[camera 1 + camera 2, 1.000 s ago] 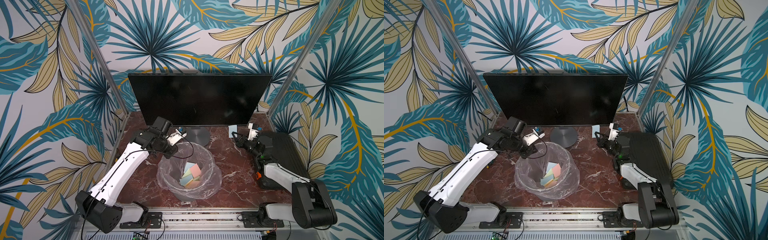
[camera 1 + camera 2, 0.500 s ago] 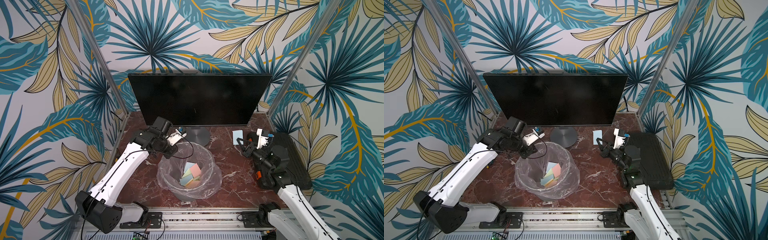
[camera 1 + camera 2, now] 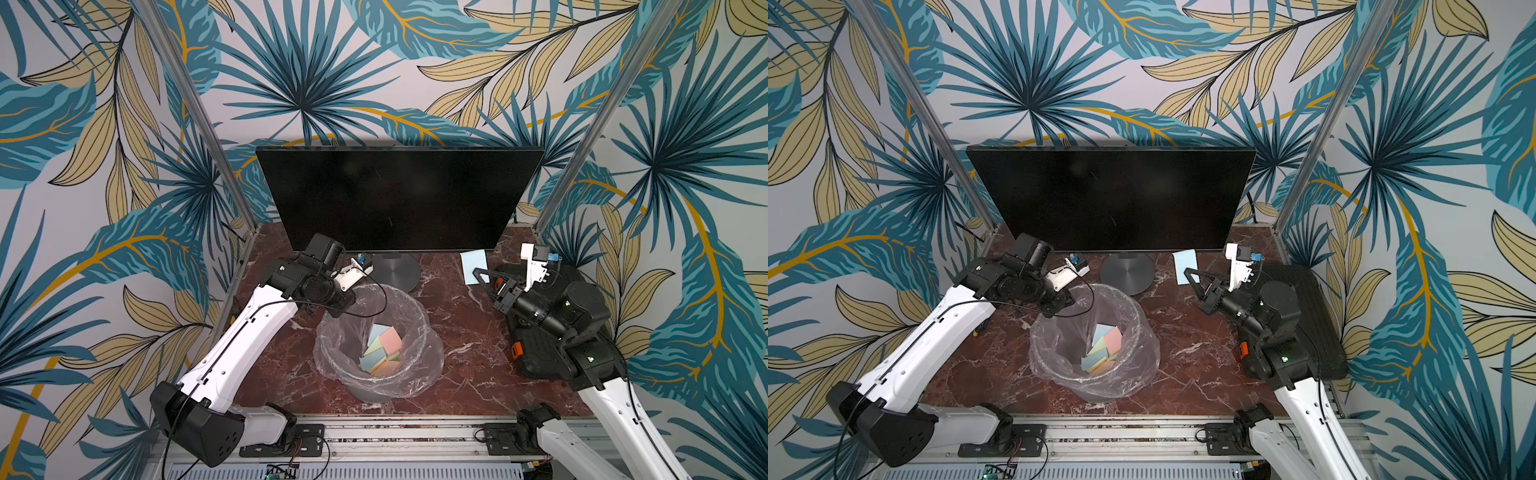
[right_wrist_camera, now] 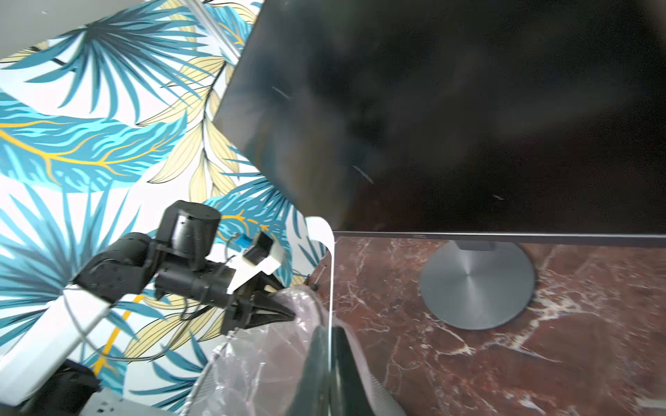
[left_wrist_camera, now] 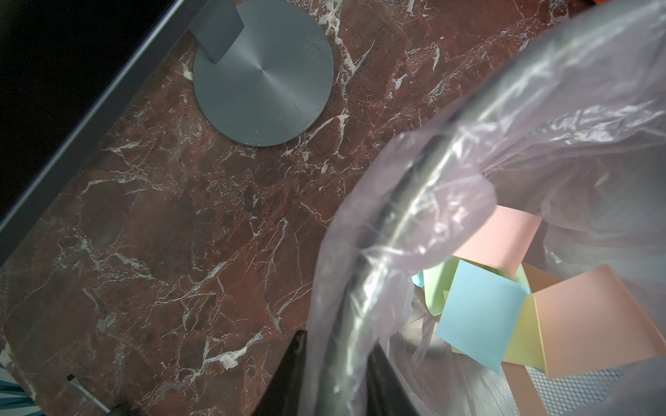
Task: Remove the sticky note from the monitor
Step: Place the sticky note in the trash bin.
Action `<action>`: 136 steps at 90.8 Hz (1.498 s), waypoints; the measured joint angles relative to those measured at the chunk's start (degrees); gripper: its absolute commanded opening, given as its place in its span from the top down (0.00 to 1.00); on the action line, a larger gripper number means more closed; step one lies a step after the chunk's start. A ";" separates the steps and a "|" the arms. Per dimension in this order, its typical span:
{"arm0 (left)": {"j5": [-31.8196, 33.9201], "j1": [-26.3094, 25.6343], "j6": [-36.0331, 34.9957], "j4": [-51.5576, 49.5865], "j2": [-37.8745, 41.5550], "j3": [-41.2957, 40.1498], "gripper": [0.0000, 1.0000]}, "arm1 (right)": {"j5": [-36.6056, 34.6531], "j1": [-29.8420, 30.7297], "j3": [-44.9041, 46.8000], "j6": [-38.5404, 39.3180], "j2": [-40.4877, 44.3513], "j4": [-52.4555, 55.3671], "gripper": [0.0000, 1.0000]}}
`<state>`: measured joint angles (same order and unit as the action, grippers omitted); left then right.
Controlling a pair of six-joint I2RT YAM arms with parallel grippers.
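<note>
- Right fingers [image 4: 317,363]: closed thin on one pale blue note [image 3: 473,264], which stands edge-on between them in the right wrist view.
- The note is off the screen, held above the surface [image 3: 457,332] near the lower corner of the monitor [image 3: 399,199] on the robot's right.
- Left fingers [image 4: 270,313]: pinched narrow on the rim of the bin [image 3: 374,395] and its clear bag [image 3: 432,365].
- Count: two arms, one monitor on one round grey base [image 3: 395,270], one bin, one held note, one black case [image 3: 540,361].
- Loose notes [image 3: 384,349] in the bin: at least five, in pink, blue, green and yellow. Some overlap, so the full number cannot be told.
- Since a second ago, the right arm [image 3: 611,415] has risen from its low folded pose over the case, and its wrist has drawn back from the monitor. The note has risen with it.
- The left arm [image 3: 249,332], bin and loose notes are where they were.
- Around: the bin stands mid-surface just in front of the base, between the two arms. The case lies along the right edge, under the right arm.
- In the way: the bag's rim hides much of the bin's inside in the left wrist view. The right arm covers part of the case in both top views.
</note>
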<state>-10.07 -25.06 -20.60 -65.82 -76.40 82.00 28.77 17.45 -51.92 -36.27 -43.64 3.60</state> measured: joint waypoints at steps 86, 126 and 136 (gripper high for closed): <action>0.44 0.02 0.94 0.52 0.66 0.00 0.41 | -11.91 39.17 -22.73 24.09 -31.56 23.34 0.39; -0.61 0.02 -1.03 -1.03 1.97 6.32 0.00 | -15.08 39.17 -23.74 24.33 -32.68 22.25 0.33; -1.57 0.02 -1.60 -2.58 2.99 9.57 0.00 | -15.72 39.17 -23.74 24.30 -32.72 21.92 0.33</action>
<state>-11.64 -25.04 -22.20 -68.40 -73.41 91.57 13.06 56.62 -75.66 -11.97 -76.36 25.52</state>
